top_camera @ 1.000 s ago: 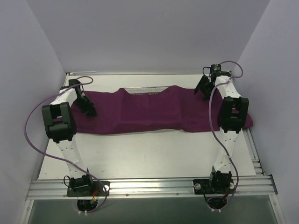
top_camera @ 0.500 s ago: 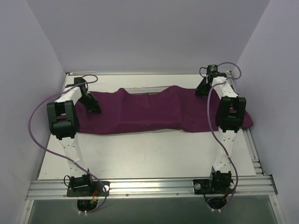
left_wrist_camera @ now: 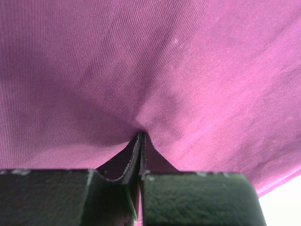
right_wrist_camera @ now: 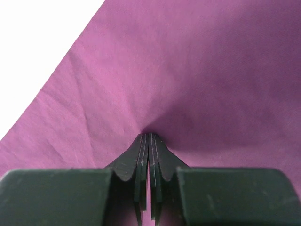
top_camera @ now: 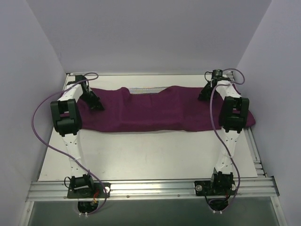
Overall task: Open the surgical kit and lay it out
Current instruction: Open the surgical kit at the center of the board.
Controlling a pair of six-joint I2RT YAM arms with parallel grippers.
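Observation:
The surgical kit lies at the back of the table under its dark purple cloth wrap [top_camera: 150, 110]. A strip of the silver wire-mesh tray [top_camera: 146, 89] shows at the wrap's far edge. My left gripper [top_camera: 97, 106] is on the wrap's left end. In the left wrist view it [left_wrist_camera: 141, 136] is shut, pinching a fold of the cloth [left_wrist_camera: 164, 61]. My right gripper [top_camera: 202, 96] is on the wrap's far right part. The right wrist view shows it [right_wrist_camera: 149, 136] shut on a pucker of cloth [right_wrist_camera: 197, 70].
The white table top [top_camera: 150, 155] runs from the wrap to the metal rail [top_camera: 150, 188] that carries both arm bases. Lilac walls [top_camera: 28, 94] close in the left, right and back. Purple cables [top_camera: 40, 127] loop off each arm.
Both grippers have closed on the cloth. The left arm has moved slightly right and toward the back, and the right gripper has hardly shifted across the table.

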